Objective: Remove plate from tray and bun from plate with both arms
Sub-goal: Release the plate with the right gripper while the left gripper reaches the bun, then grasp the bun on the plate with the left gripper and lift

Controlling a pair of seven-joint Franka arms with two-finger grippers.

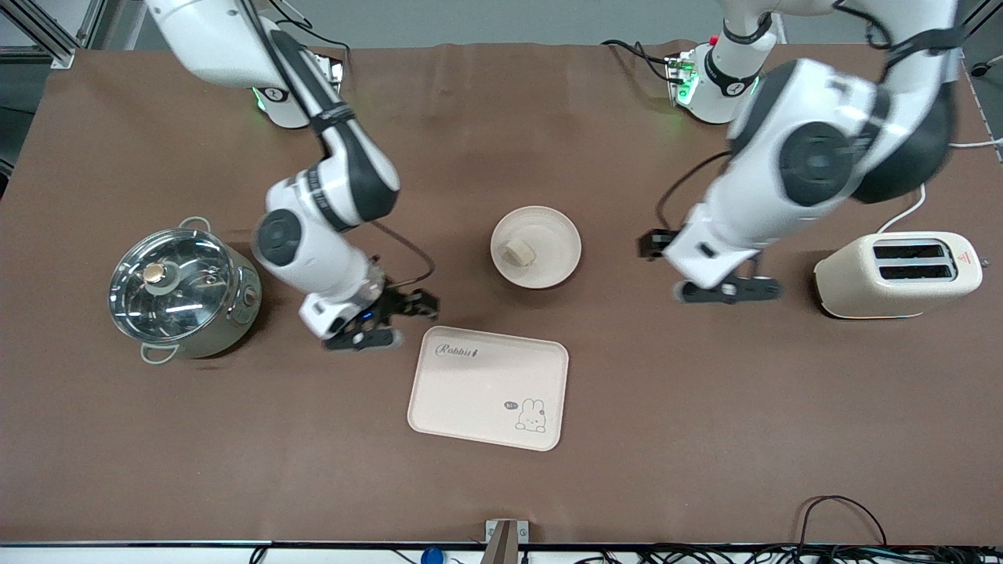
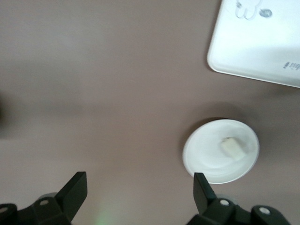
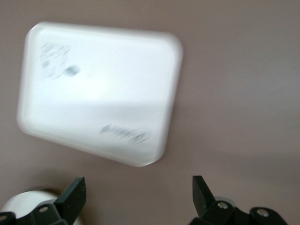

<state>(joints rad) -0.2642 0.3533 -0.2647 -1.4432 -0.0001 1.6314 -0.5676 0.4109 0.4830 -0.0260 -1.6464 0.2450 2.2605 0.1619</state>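
Note:
The round cream plate (image 1: 553, 235) rests on the brown table, midway between the two arms. The small pale bun (image 1: 518, 252) lies in it, off centre toward the right arm's end. In the left wrist view the plate (image 2: 205, 157) and the bun (image 2: 233, 146) show beside one fingertip. My left gripper (image 1: 729, 291) (image 2: 139, 193) hangs open and empty over bare table between the plate and the toaster. My right gripper (image 1: 365, 338) (image 3: 138, 194) is open and empty over the table between the pot and the tray. A sliver of the plate (image 3: 21, 206) shows at the edge of the right wrist view.
A rectangular cream tray (image 1: 488, 388) with a rabbit drawing lies nearer the front camera than the plate. A steel pot (image 1: 182, 291) with a glass lid stands at the right arm's end. A cream toaster (image 1: 897, 276) stands at the left arm's end.

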